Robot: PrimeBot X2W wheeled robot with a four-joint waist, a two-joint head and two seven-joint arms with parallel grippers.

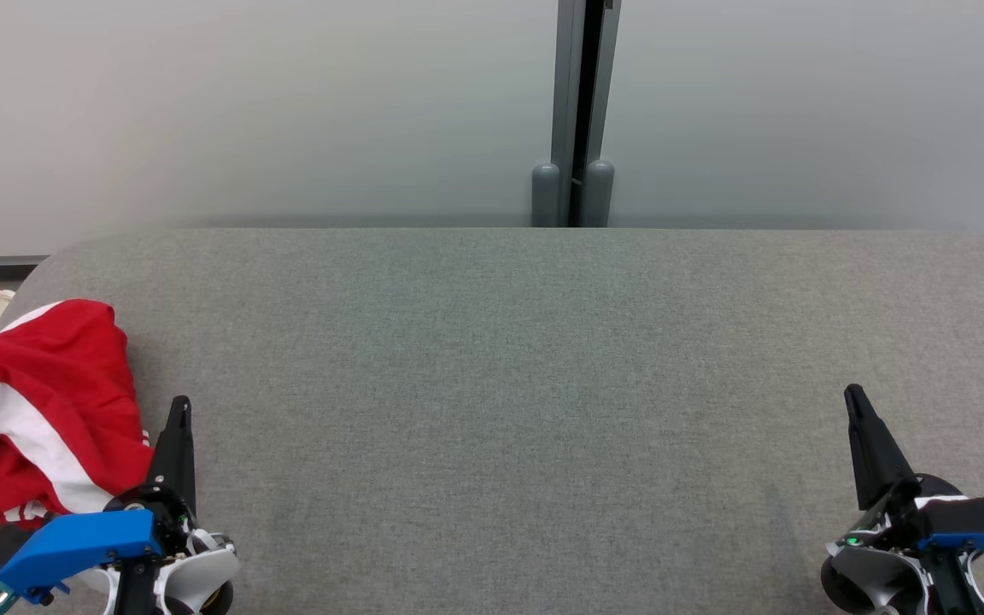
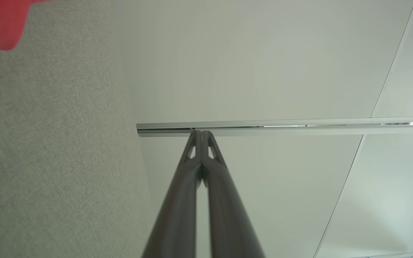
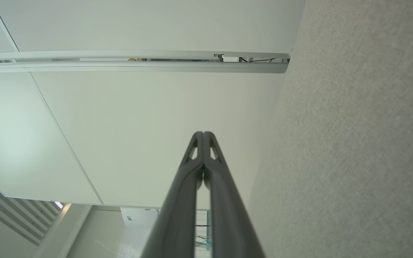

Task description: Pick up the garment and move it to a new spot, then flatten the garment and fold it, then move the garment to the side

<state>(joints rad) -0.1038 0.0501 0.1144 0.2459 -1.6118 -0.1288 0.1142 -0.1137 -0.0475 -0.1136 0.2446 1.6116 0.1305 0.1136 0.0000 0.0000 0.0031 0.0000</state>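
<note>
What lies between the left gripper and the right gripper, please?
Only bare grey fabric surface lies between the left gripper and the right gripper, seen in the head view.

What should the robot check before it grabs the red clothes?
1. Garment in sight: ok. It lies crumpled at the table's left end, next to the left gripper.
2. Left gripper open to grab: not ok, it is shut.
3. Right gripper open: not ok, it is shut.
4. Both grippers free: ok, neither holds anything.
5. Room to lay the garment flat: ok, there is wide grey table between the grippers.
6. Whole garment on the table: cannot tell, its left part runs out of the head view.
</note>
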